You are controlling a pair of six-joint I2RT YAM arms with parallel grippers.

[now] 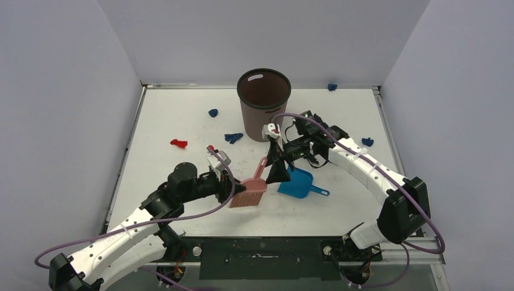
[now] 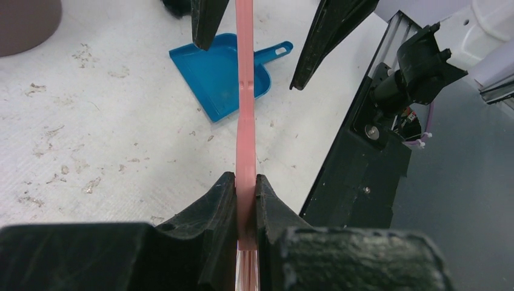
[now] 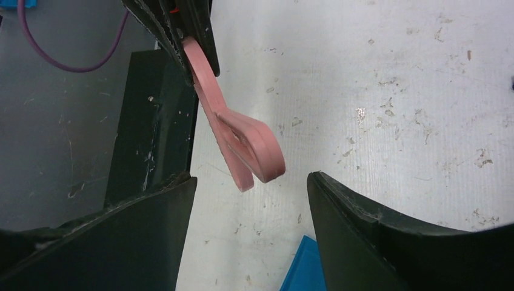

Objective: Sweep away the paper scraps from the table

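Several paper scraps lie on the white table [image 1: 182, 115]: a red one [image 1: 178, 143], blue ones [image 1: 213, 113] [image 1: 233, 137] left of the bin, and blue ones at the far edge [image 1: 332, 86] and right edge [image 1: 367, 142]. My left gripper [image 1: 229, 182] is shut on the pink hand brush [image 1: 248, 193]; the left wrist view shows its head [image 2: 245, 121] clamped between the jaws [image 2: 245, 194]. My right gripper [image 1: 276, 167] is open, its fingertips [image 2: 206, 24] either side of the handle's looped end [image 3: 242, 139], not touching it. The blue dustpan [image 1: 297, 183] lies flat just beneath it.
A tall brown bin [image 1: 263, 103] stands at the table's back middle, close behind the right gripper. The dustpan also shows in the left wrist view [image 2: 224, 73] and the right wrist view [image 3: 303, 267]. The black base plate [image 1: 260, 254] runs along the near edge. Pale walls enclose three sides.
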